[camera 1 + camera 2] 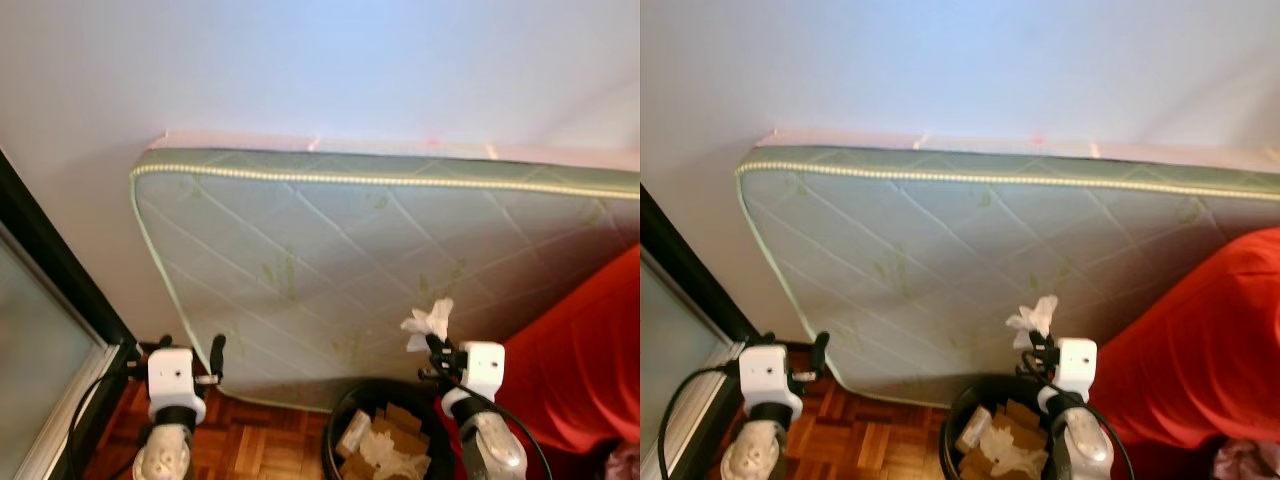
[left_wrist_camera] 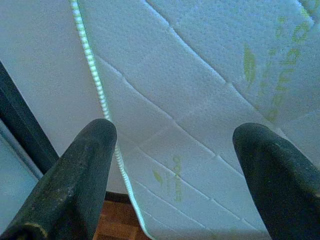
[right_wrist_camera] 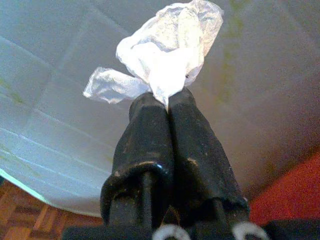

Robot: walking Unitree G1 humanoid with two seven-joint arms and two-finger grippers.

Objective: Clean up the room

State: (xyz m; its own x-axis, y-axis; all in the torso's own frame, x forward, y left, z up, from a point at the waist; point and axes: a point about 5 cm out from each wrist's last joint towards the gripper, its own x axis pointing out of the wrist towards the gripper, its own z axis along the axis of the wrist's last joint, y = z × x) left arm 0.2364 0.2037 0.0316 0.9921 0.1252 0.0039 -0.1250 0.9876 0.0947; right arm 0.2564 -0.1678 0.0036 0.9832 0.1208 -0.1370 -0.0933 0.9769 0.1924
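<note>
Against the white wall, a quilted pale-green mattress (image 1: 380,260) leans on its long edge, and the robot faces it with both arms raised.

Far left, a dark-framed glass door (image 1: 40,340) edges the scene above the reddish wood parquet floor (image 1: 250,440). Next along, the left gripper (image 1: 190,352) is up near the mattress's lower corner, its two black fingers (image 2: 75,180) spread wide with nothing between them. Moving right, a round black waste bin (image 1: 340,430) sits at the mattress's foot, with brown cardboard scraps and crumpled paper inside. Just above its rim, the right gripper (image 3: 167,107) has its fingers pressed together, pinching a crumpled white tissue (image 3: 165,55). Far right, a red fabric cover (image 1: 580,360) drapes down beside the bin.
</note>
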